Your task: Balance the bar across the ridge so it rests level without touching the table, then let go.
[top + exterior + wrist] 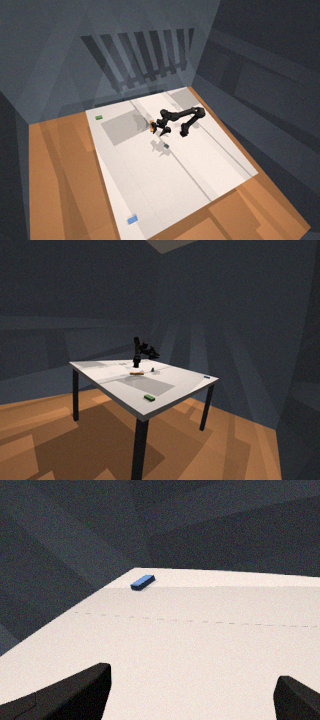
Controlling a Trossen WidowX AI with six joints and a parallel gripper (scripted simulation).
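Note:
The orange bar lies flat on the white table. In the top view a finger partly covers it. The small grey ridge stands on the table a short way from the bar, with nothing on it. My gripper is open and empty, held well above the table. The wrist view shows both fingertips wide apart with only table between them; bar and ridge are out of that view.
A blue block lies near one table corner. A green block lies near another corner. The arm's base stands on the table, on the other side of the bar from the green block.

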